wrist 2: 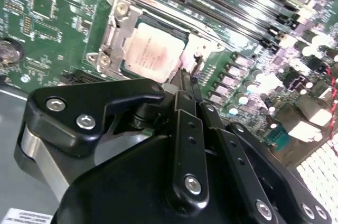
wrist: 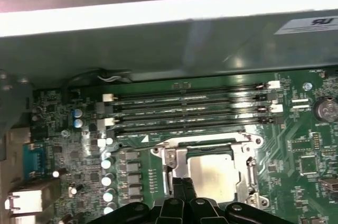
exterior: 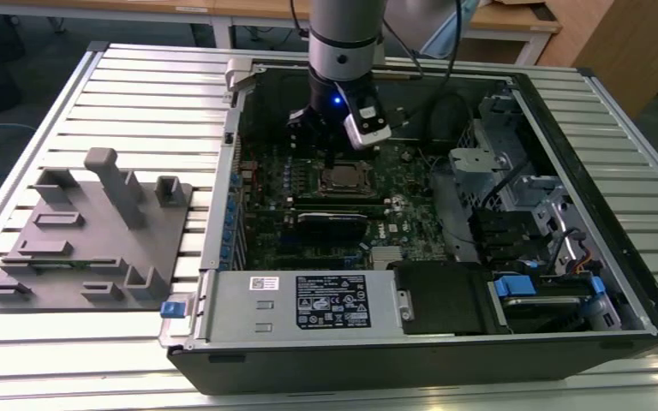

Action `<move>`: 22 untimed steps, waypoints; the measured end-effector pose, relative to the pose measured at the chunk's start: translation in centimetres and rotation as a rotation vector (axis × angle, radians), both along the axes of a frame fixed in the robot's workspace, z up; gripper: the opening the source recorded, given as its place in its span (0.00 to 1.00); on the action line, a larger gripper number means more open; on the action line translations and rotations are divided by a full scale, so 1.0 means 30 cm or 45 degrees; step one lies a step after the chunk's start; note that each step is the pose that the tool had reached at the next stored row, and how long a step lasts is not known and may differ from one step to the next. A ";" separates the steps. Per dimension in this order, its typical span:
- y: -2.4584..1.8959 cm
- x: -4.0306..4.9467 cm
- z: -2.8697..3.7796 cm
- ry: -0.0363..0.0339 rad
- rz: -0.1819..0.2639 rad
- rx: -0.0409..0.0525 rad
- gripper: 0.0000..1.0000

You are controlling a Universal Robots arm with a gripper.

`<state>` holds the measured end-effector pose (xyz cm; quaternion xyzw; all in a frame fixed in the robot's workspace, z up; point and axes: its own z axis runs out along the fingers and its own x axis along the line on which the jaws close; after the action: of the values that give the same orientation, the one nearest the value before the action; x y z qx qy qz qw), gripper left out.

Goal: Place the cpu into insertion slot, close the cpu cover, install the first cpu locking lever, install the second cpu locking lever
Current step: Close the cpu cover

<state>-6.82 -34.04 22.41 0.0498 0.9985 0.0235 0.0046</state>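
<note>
Rig: single arm reaching down into open PC case (exterior: pixel 421 370), which lies on slatted table (exterior: pixel 134 94).
End effector (wrist 2: pixel 185 77): tips pressed together or nearly so. Whether a thin wire sits betw. them can't be told.
Cpu (wrist 2: pixel 153 50): seated flat in insertion slot (exterior: pixel 362 180) on green motherboard (wrist: pixel 296 145), pale metal top facing up.
Cpu cover (wrist 2: pixel 112 29): appears folded down. Silvery frame rings the cpu, which shows thru the cut-out window (judged closed, not confirmed latched).
Tip position: in both wrist views the end effector (wrist: pixel 178 183) stands at the socket's edge, just beside the cpu (wrist: pixel 214 179) and over the cover's side band (wrist: pixel 179 161). It isn't over the chip itself.
Direction: in the exterior view the end effector (exterior: pixel 326 161) comes in from the far side, and the cpu (exterior: pixel 341 177) lies just nearer the camera and slightly toward the exterior view's right.
Nearby detail: small silvery hook-shaped piece (wrist 2: pixel 196 61) sits just past the tips, poss. a lever end. Contact can't be told.
Axis ref: memory slots (wrist: pixel 190 109) run crosswise to the socket side farthest from the tips. The side at the tips runs crosswise to them.
Levers: latched or free can't be told.
</note>
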 end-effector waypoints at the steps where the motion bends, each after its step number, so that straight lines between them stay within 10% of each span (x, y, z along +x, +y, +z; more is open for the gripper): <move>1: 0.000 0.007 0.000 0.0001 0.000 0.000 0.10; 17: 0.000 0.068 -0.004 -0.0014 0.000 0.000 0.10; 22: 0.000 0.068 -0.012 -0.0172 0.000 0.000 0.10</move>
<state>-4.78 -34.04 22.06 0.0496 0.9984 0.0237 0.0114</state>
